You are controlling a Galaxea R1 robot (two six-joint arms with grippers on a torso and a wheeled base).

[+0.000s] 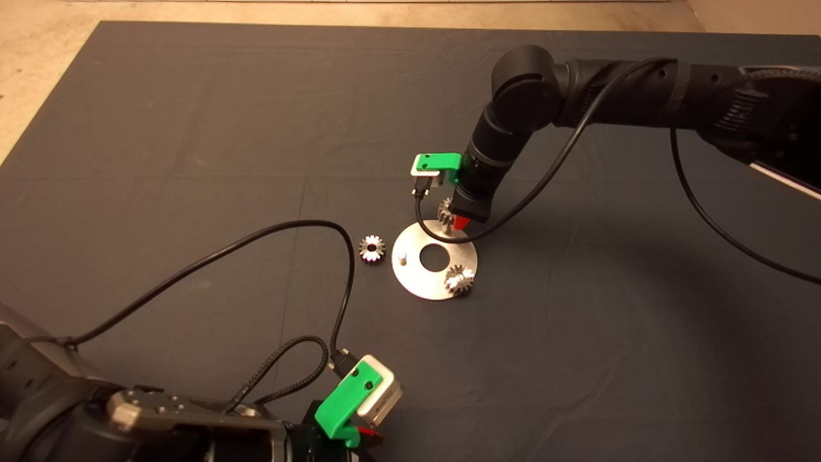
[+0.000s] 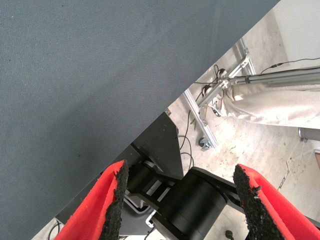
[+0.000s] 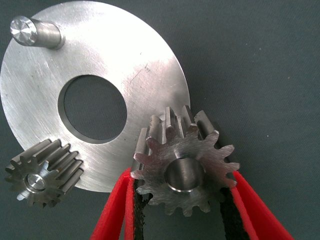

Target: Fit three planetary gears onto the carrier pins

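The silver disc (image 1: 417,282) lies mid-mat and also shows in the right wrist view (image 3: 125,55). One planetary gear (image 1: 459,280) sits on a carrier pin at the disc's near right rim, its pin showing in the bore (image 3: 42,172). One pin (image 1: 401,258) stands bare on the disc's left side (image 3: 30,31). A second gear (image 1: 372,248) lies loose on the mat, left of the disc. My right gripper (image 1: 458,221) is shut on the third gear (image 3: 185,167) at the disc's far rim; the pin there is hidden. My left gripper (image 1: 365,435) is parked at the lower left, open and empty.
Black cables trail over the mat (image 1: 192,128) from both wrists. The left wrist view looks past the mat's edge (image 2: 100,75) at the floor, a metal frame (image 2: 200,120) and the robot's base.
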